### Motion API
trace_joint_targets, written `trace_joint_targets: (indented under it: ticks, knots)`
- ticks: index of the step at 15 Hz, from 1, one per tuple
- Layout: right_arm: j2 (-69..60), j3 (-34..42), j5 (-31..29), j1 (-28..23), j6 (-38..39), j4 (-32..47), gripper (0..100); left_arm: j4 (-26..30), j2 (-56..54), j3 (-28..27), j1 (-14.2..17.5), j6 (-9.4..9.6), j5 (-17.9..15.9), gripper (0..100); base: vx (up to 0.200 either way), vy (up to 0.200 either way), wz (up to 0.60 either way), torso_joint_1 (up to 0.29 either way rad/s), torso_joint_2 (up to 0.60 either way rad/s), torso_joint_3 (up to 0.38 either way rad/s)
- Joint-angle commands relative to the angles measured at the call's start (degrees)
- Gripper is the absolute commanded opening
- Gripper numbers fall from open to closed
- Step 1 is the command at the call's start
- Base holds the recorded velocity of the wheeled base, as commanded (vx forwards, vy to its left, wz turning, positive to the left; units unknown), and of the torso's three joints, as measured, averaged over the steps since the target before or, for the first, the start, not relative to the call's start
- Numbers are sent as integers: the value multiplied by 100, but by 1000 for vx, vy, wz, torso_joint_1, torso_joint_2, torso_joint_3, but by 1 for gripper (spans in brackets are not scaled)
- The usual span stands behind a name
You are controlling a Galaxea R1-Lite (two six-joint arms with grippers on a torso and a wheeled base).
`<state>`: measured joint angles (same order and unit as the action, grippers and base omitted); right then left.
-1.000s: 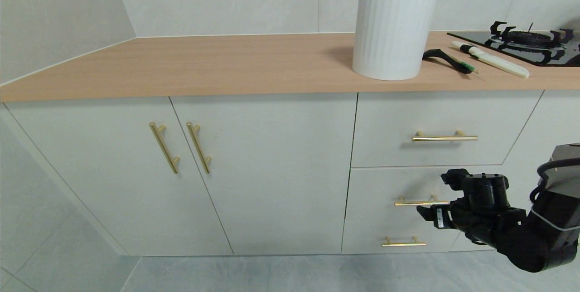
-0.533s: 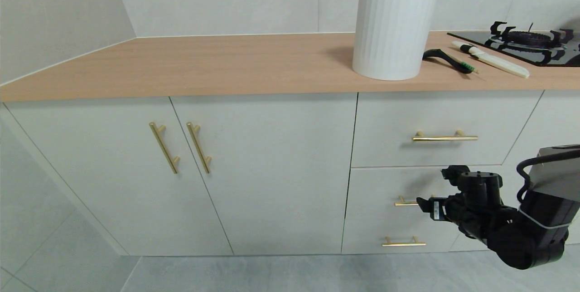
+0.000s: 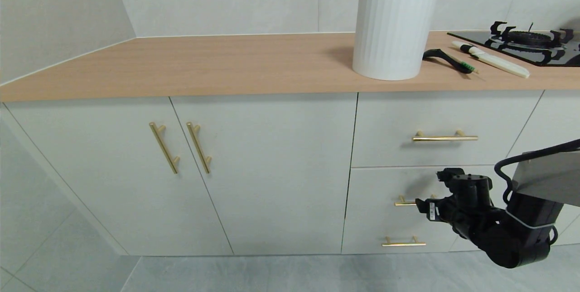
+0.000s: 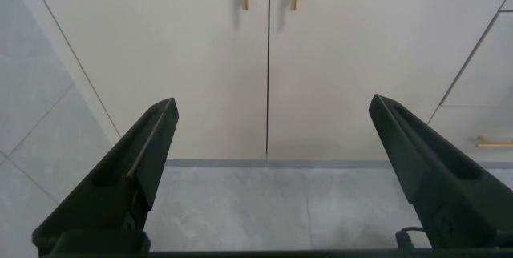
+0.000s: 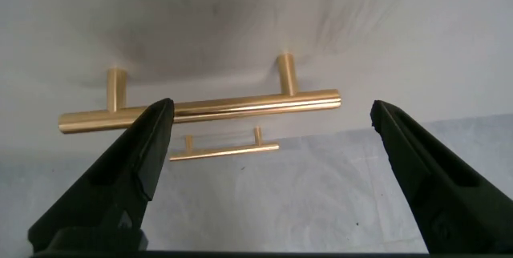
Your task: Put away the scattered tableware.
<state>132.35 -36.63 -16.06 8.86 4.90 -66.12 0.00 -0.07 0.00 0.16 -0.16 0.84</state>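
Your right claw [image 5: 268, 118], jaws apart, faces the drawer handle [image 5: 200, 110].
Head view adds the white knife [image 3: 491, 59]; left claw [image 4: 272, 114] is spread too.

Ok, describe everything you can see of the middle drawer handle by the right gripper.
The middle drawer handle is a slim round bar, brass-coloured and metal-looking, lying level on two short posts fixed to the pale drawer front. The drawer looks shut. The right gripper sits close in front of the bar with its jaws open; no contact shows.
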Motion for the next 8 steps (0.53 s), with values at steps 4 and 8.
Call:
trace_joint_targets:
  ticks: [4, 8]
  knots:
    - [265, -362, -161, 1, 266, -6, 100, 0, 7, 0, 2, -2, 4, 100, 0, 0, 0, 0, 0, 0]
    - [344, -406, -223, 1, 266, -6, 100, 0, 7, 0, 2, -2, 4, 100, 0, 0, 0, 0, 0, 0]
